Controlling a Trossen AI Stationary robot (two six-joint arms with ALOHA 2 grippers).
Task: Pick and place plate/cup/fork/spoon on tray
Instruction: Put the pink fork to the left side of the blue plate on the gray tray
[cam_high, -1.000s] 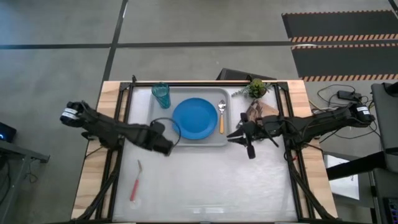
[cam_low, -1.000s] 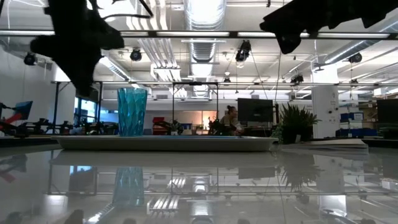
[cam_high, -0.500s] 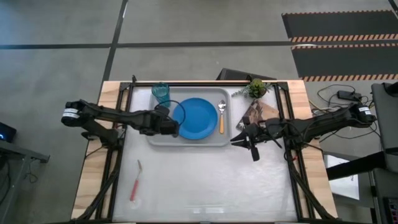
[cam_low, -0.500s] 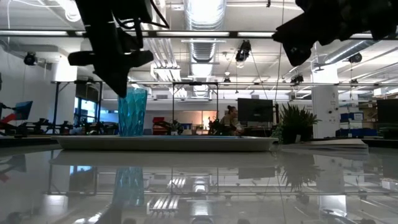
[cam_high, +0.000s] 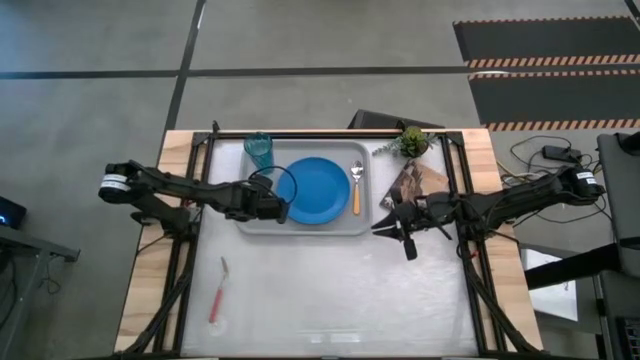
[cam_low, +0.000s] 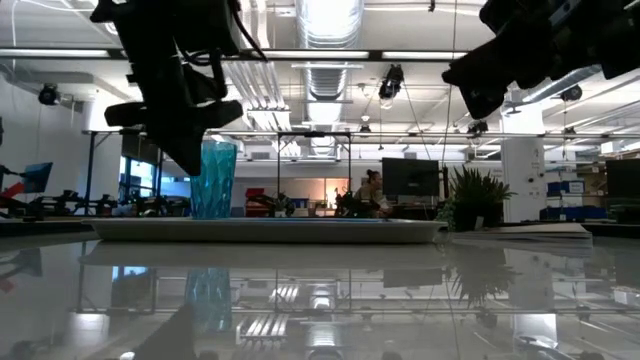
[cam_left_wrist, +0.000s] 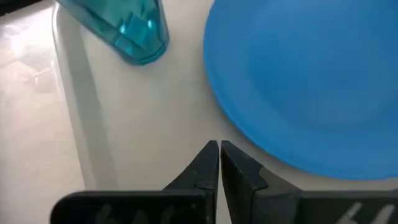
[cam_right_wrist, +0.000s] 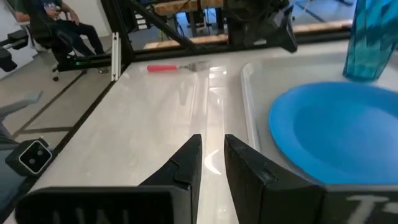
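The large light-grey rectangular tray (cam_high: 300, 222) with its raised rim lies at the far middle of the glossy white desk (cam_high: 330, 290), and on it sit the round flat blue plate (cam_high: 314, 190), the small teal-green translucent tumbler cup (cam_high: 259, 150) at its far left corner, and the slim spoon with a metal bowl and orange-yellow handle (cam_high: 356, 188) just right of the plate. The slim fork with metal tines and a pink-red handle (cam_high: 217, 296) lies off the tray, on the near left of the desk, well apart from the rest. The left gripper (cam_high: 276, 208) hangs over the tray's left part, between the cup and the plate's left edge; its jaws are closed together and hold nothing. A second ago it was nearer, over the tray's near left corner; half a second ago it had already reached the plate's edge, and it has barely shifted since. The right gripper (cam_high: 388, 222) waits just off the tray's right edge, its jaws a small way apart and empty, as before. A small green potted plant (cam_high: 412, 140) and a brownish picture card (cam_high: 412, 180) sit right of the tray, unchanged.
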